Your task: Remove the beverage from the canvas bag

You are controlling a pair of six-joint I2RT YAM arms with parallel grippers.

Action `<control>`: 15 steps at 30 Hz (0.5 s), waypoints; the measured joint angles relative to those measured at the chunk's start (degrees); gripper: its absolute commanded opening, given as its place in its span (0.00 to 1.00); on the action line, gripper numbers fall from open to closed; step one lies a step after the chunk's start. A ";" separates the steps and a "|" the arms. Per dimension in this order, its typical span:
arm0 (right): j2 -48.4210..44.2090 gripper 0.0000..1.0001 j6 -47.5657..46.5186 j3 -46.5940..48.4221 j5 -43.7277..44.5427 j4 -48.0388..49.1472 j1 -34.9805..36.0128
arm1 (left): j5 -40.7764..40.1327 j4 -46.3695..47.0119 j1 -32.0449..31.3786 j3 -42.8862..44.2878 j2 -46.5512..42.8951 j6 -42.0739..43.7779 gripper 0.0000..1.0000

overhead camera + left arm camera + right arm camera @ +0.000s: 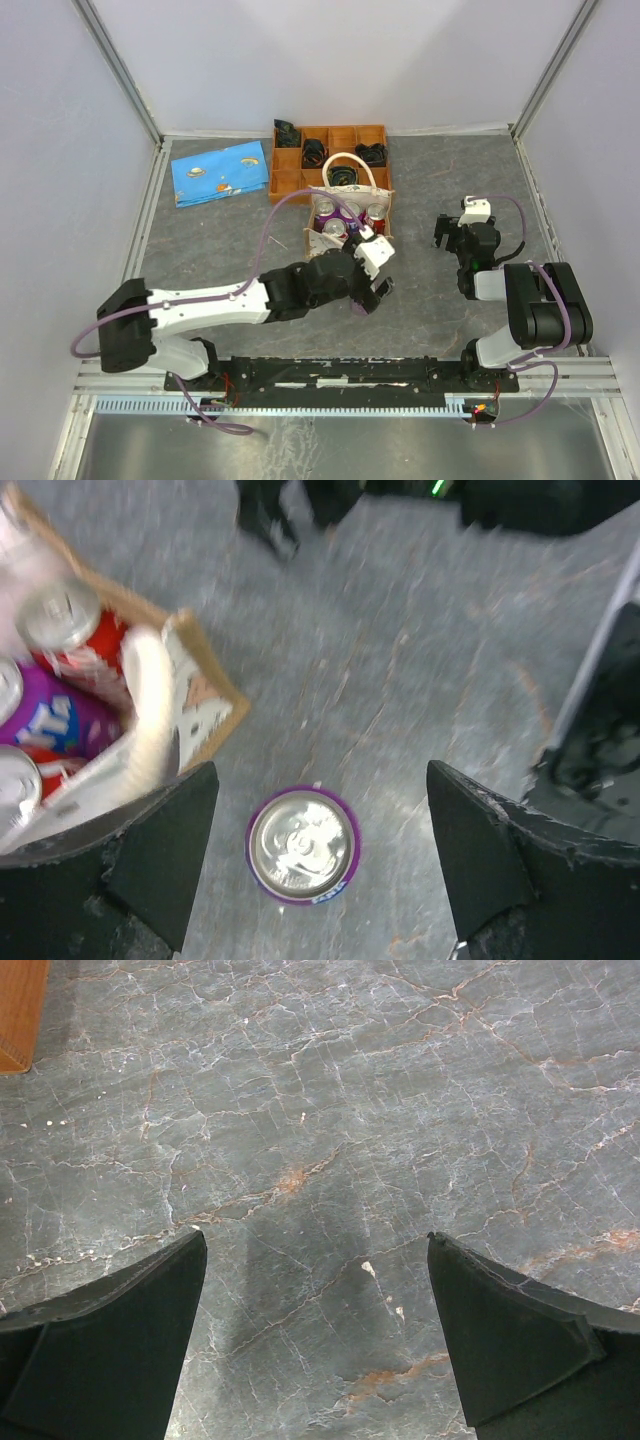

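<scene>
1. L gripper [320, 772]: jaws wide, holding nothing. Both dark fingers [150, 860] frame the lower edge of the wrist view.
2. Beverage = purple can [303, 845]. It stands on the table [420, 680], outside the canvas bag [205, 695] and just beside its near corner. No contact w/ the bag wall shows. In the top view the can shows only partly under the wrist.
3. Key relation: the can sits directly below the L gripper, approx. centred between the fingers. Its long axis is vertical and runs along the wrist cam's line of sight, so you look almost straight down on the lid. Judgement: any re-grasp is a plain descent. Any retreat is a plain lift, w/ no sideways drift toward the bag.
4. Nearer arm: the L arm [210, 305] is right over the can. R gripper [316, 1237] is well apart to the right, jaws also wide and empty. It is over bare table, w/ only a corner of the wooden tray [15, 1010] in view.
5. Status (judgement): for this can the take-out looks done. More cans stand in the bag, e.g. a red can [65, 630].
6. Materials:
   - Can: rigid smooth metal cylinder w/ a silver lid, pull tab and purple wall. It is likely to tip if you knock it.
   - Bag: soft cream canvas, boxy, w/ a thick off-white handle [150, 710] drooping over the near rim. Expect it to flop.
   - Table: hard, matte, grey marbled surface w/ rusty veins.
</scene>
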 measured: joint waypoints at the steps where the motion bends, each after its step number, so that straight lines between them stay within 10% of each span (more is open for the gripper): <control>1: 0.00 0.99 0.00 0.00 0.00 0.00 0.00 | 0.66 -0.48 -0.11 1.11 -1.14 0.17 0.89; 10: 0.00 0.99 0.00 0.00 0.02 0.00 0.00 | 1.49 -1.27 -0.42 11.58 -12.15 6.82 0.85; 15: 0.00 0.99 0.00 0.00 0.02 0.00 0.00 | -3.21 -1.55 3.06 16.94 -9.11 10.84 0.56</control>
